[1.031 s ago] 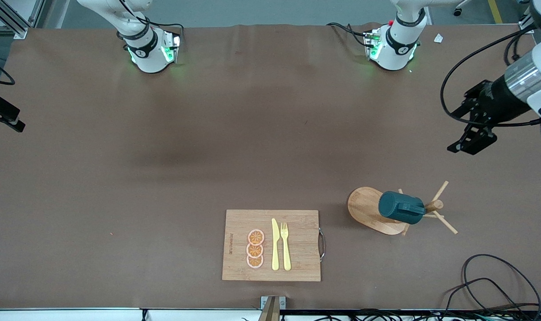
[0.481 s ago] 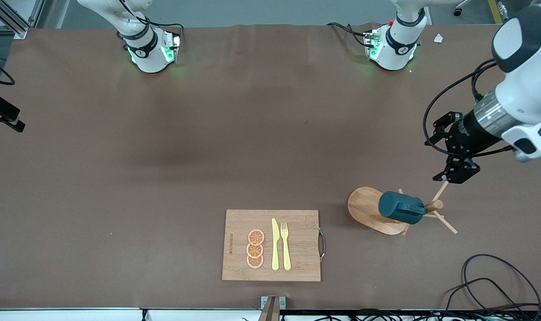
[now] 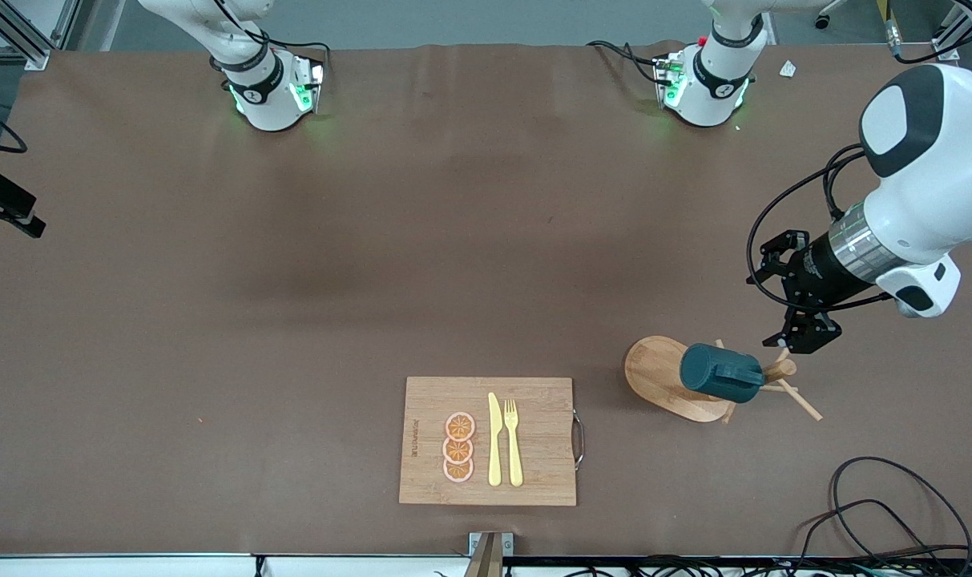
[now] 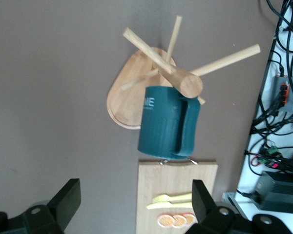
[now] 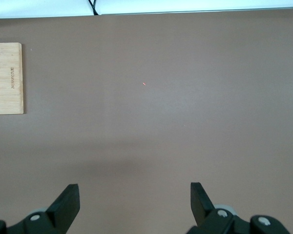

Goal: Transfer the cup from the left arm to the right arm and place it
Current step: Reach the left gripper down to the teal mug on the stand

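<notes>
The dark teal cup (image 3: 719, 373) hangs on its side on a peg of the wooden peg rack (image 3: 662, 377), handle up. In the left wrist view the cup (image 4: 168, 122) hangs below the rack's post (image 4: 190, 84). My left gripper (image 3: 802, 336) is open and empty in the air, just beside the rack's peg tips toward the left arm's end of the table; its jaws (image 4: 135, 195) stand wide apart. My right gripper (image 3: 5, 210) waits at the right arm's end of the table, open and empty (image 5: 134, 195) over bare table.
A wooden cutting board (image 3: 534, 481) lies near the front camera's edge with a yellow knife (image 3: 494, 441), a yellow fork (image 3: 514, 441) and three orange slices (image 3: 458, 447). Black cables (image 3: 878, 505) lie at the corner near the left arm's end.
My left arm has swung in from the table's end and lowered its gripper close to the rack's pegs. The cup, the rack and the right arm have not moved.
</notes>
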Motion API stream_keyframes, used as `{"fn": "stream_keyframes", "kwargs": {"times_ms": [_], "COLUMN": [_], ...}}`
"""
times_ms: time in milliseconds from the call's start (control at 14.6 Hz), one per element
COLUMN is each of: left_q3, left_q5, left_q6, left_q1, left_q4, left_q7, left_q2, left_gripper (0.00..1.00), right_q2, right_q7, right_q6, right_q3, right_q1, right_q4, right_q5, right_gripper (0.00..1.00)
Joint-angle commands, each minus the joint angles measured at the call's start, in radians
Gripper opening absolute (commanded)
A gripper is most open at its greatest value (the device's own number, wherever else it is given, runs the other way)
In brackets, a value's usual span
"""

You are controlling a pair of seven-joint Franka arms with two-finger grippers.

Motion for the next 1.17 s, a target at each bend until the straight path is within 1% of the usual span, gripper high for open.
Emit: {"fn": "stream_keyframes", "kwargs": {"times_ms": [0,206,344,550,824,1099], "left_q3": [0.006,0.012,0.015,0.012,0.007,0.003], "left_q5": [-0.047,-0.044,-0.045,-0.053,-0.053,-0.055], "left_q6": [0.029,0.031,0.031,0.030,0.030,0.030], "left_q1": [0.015,0.021,0.024,0.061,0.053,0.047], "left_q4": [0.008,0.037,0.046,0.094,0.150,0.160], "left_q7": [0.021,0.152,0.211,0.274,0.280,0.280], "left_q2": [0.026,0.075,0.104,0.166,0.238,0.270], "left_gripper": [1.00,1.00,1.00,1.00,1.00,1.00], "right_q2": [0.002,0.002,0.002,0.004,0.004,0.004], "right_q7": [0.003,0.003,0.003,0.003,0.003,0.003], "right_q6": [-0.004,-0.004,-0.002,-0.002,-0.002,-0.001], "right_q3": [0.009,0.009,0.009,0.009,0.009,0.009], "right_q1": [-0.014,-0.012,-0.014,-0.012,-0.012,-0.012], "right_q4": [0.003,0.003,0.003,0.004,0.003,0.003], "right_q5": [-0.002,-0.002,-0.002,-0.002,0.000,0.000], "right_gripper": [1.00,1.00,1.00,1.00,1.00,1.00]}}
